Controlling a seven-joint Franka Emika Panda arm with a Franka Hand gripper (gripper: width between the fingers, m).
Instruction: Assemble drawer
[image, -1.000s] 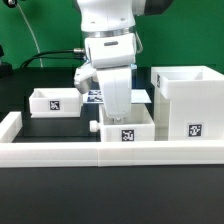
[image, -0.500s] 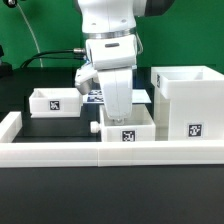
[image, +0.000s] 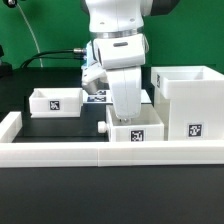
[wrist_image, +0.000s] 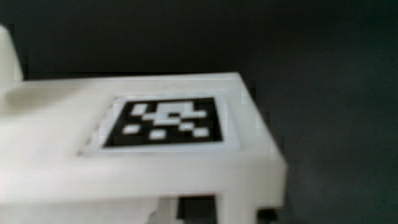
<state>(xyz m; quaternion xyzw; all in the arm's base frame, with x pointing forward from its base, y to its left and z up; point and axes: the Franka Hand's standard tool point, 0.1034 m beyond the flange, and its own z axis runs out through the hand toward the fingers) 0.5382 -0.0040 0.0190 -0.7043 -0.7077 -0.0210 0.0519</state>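
My gripper (image: 127, 117) reaches down into a small white open-top tray (image: 137, 132) with a square tag on its front and a knob (image: 104, 127) on the exterior view's left side. Its jaws are closed on the tray's wall, fingertips visible inside. The tray sits just left of the tall white housing (image: 188, 100), nearly touching it. A second small tray (image: 55, 101) stands apart at the exterior view's left. The wrist view is blurred and shows a white tagged face of the tray (wrist_image: 169, 122) close up.
A long low white wall (image: 60, 152) runs along the front of the dark table and turns back at the exterior view's left. The marker board (image: 97, 96) lies behind the arm. A black cable hangs at the back left.
My gripper and the tray in it have slid toward the exterior view's right, closer to the housing. The other tray and the housing have not moved.
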